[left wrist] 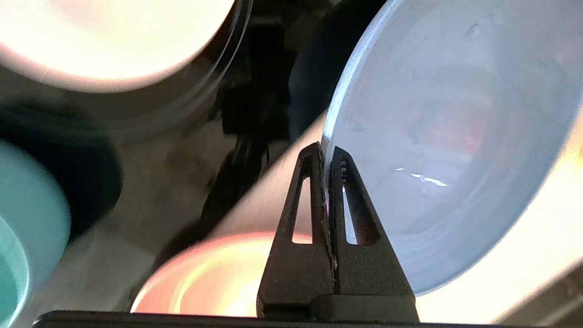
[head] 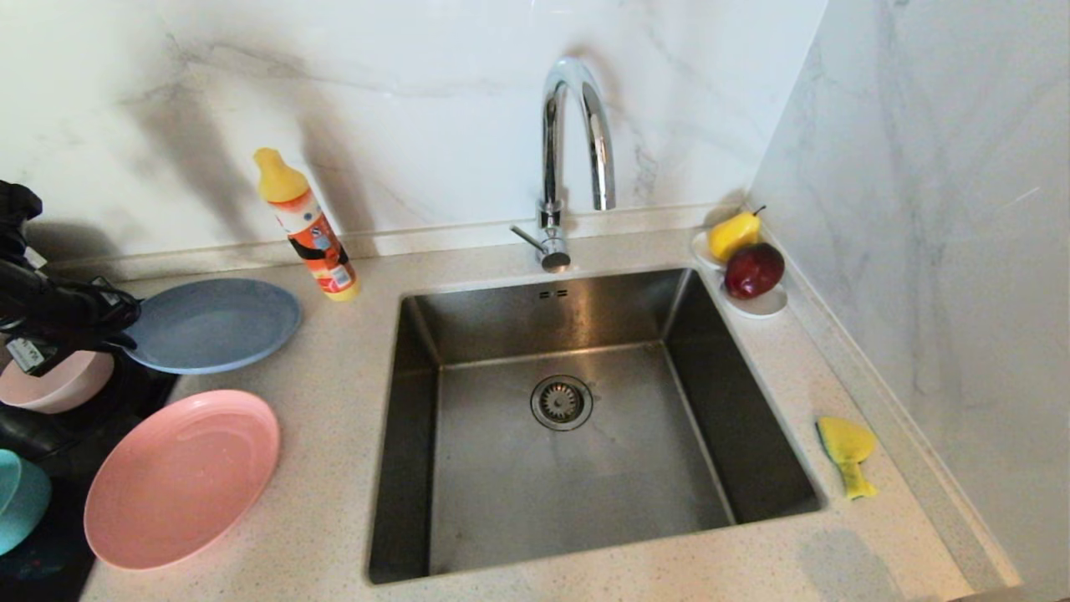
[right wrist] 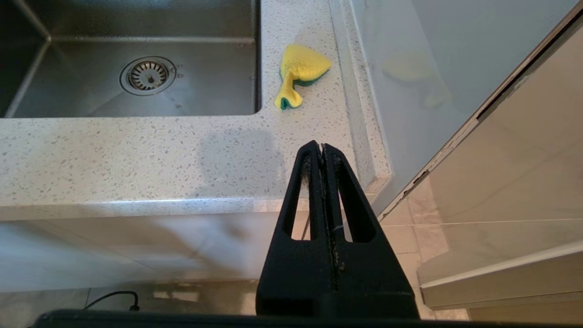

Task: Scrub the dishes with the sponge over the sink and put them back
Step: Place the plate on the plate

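My left gripper (head: 125,330) (left wrist: 325,150) is shut on the left rim of the grey-blue plate (head: 217,322) (left wrist: 446,136), which sits left of the sink (head: 568,493) (right wrist: 91,91). The pink plate (head: 180,477) (left wrist: 205,282) lies nearer the counter's front. A pale pink bowl (head: 54,385) (left wrist: 104,36) and a teal bowl (head: 21,497) (left wrist: 23,237) stand at the far left. The bent yellow sponge (head: 846,447) (right wrist: 300,68) lies on the counter right of the sink. My right gripper (right wrist: 322,148) hangs shut and empty above the counter's front edge, out of the head view.
An orange dish-soap bottle (head: 309,230) stands behind the plates. The chrome faucet (head: 577,134) arches over the sink's back. A white dish (head: 756,305) with a pear and a red apple sits in the back right corner. A wall runs close along the right.
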Controlling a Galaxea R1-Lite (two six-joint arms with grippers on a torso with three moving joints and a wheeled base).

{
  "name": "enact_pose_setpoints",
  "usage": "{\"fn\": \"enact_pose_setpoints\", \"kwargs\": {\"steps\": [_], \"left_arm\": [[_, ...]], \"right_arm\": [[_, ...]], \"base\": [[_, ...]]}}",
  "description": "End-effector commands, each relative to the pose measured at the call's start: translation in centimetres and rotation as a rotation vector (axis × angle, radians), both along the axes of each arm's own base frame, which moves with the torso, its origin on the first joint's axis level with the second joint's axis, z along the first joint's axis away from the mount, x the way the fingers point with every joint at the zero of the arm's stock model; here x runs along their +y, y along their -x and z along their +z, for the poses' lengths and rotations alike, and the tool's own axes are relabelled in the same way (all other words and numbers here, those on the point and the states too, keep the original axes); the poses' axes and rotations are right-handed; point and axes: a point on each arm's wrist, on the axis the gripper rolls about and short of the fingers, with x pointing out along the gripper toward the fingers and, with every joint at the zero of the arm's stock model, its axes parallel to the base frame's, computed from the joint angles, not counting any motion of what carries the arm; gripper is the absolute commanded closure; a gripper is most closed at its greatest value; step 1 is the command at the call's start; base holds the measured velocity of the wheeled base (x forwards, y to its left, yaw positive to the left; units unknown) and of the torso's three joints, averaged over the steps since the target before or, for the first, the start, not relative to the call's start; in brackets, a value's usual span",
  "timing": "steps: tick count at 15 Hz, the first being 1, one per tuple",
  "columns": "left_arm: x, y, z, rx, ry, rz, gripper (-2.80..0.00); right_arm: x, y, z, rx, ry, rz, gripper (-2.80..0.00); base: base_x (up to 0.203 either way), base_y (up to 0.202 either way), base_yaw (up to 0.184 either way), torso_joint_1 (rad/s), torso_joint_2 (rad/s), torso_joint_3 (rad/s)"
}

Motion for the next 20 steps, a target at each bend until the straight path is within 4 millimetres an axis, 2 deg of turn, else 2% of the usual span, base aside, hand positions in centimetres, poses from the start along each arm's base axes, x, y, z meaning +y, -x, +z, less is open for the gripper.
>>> {"fn": "enact_pose_setpoints", "kwargs": {"steps": [1, 3, 6, 8, 11, 14, 16, 20], "left_arm": [[-1.1, 2.1, 2.6, -0.036, 0.01, -0.015, 0.0], [-1.9, 4.6, 4.7, -0.067, 0.015, -0.033, 0.0], [-1.5, 7.3, 6.4, -0.085, -0.028, -0.028, 0.0], [-1.4, 8.5, 5.3, -0.006, -0.024, -0.051, 0.0], [-1.4, 10.2, 2.0, 0.142, 0.015, -0.1, 0.0], [-2.0, 12.4, 0.8, 0.181, 0.03, -0.115, 0.0], [-2.2, 13.0, -0.1, 0.189, 0.03, -0.119, 0.0], [-1.4, 14.1, -1.5, 0.175, 0.031, -0.115, 0.0]], "right_arm": [[0.0, 0.0, 0.0, 0.001, 0.001, 0.0, 0.0], [0.0, 0.0, 0.0, 0.001, 0.001, 0.0, 0.0], [0.0, 0.0, 0.0, 0.001, 0.001, 0.0, 0.0], [0.0, 0.0, 0.0, 0.001, 0.001, 0.0, 0.0], [0.0, 0.0, 0.0, 0.001, 0.001, 0.0, 0.0], [0.0, 0.0, 0.0, 0.001, 0.001, 0.002, 0.0], [0.0, 0.0, 0.0, 0.001, 0.001, 0.0, 0.0], [0.0, 0.0, 0.0, 0.001, 0.001, 0.0, 0.0]], "base": [[0.0, 0.0, 0.0, 0.0, 0.0, 0.0], [0.0, 0.0, 0.0, 0.0, 0.0, 0.0], [0.0, 0.0, 0.0, 0.0, 0.0, 0.0], [0.0, 0.0, 0.0, 0.0, 0.0, 0.0], [0.0, 0.0, 0.0, 0.0, 0.0, 0.0], [0.0, 0.0, 0.0, 0.0, 0.0, 0.0], [0.0, 0.0, 0.0, 0.0, 0.0, 0.0], [0.0, 0.0, 0.0, 0.0, 0.0, 0.0]]}}
